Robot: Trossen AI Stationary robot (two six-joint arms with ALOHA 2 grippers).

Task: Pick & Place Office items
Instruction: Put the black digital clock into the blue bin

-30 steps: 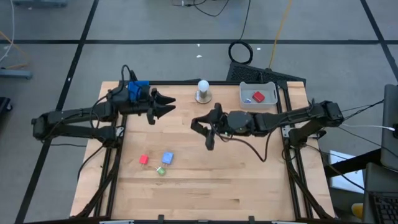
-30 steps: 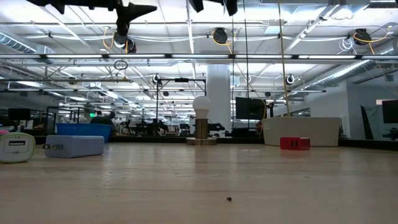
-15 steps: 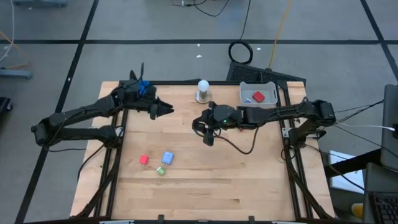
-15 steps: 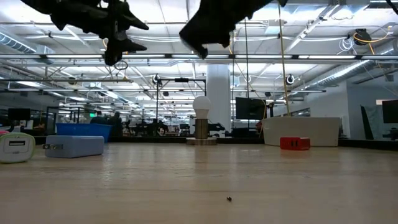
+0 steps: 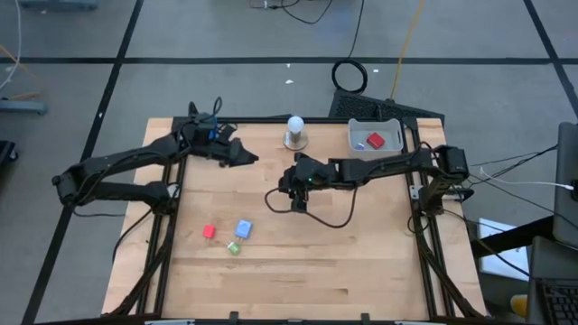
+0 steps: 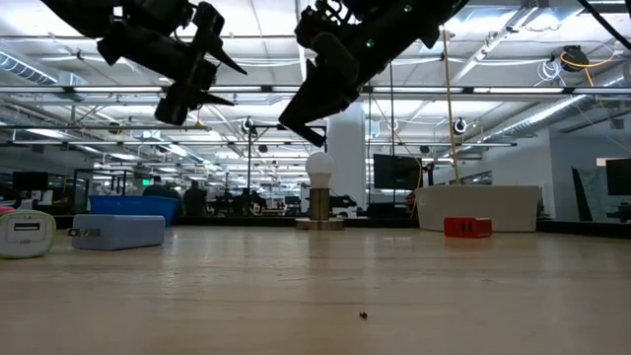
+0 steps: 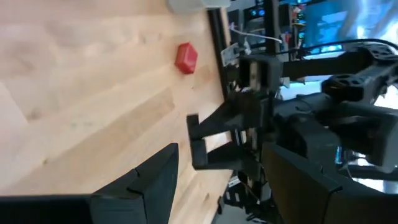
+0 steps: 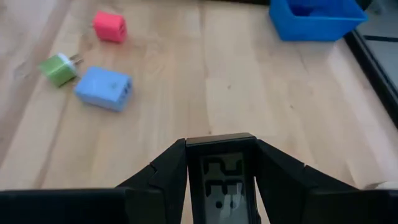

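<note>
Four loose items lie flat on the wooden table: a red block, a light-blue block, a green bit and, under my right arm, another red block. Another red piece and a blue piece lie inside the grey tray. My right gripper holds a black block in the air over the table's middle, right of and beyond the first three items. My left gripper is open in the air near the far left corner.
A white ball on a round base stands at the far edge between the two arms. A blue tray sits at the far left corner under the left arm. A black cable loops off the right arm.
Both grippers have come down, from the low view's top edge well into that picture. My right gripper has also shifted a little toward the table's left, over its middle. My left gripper has tipped downward near the far left corner. The loose items have stayed where they were.
</note>
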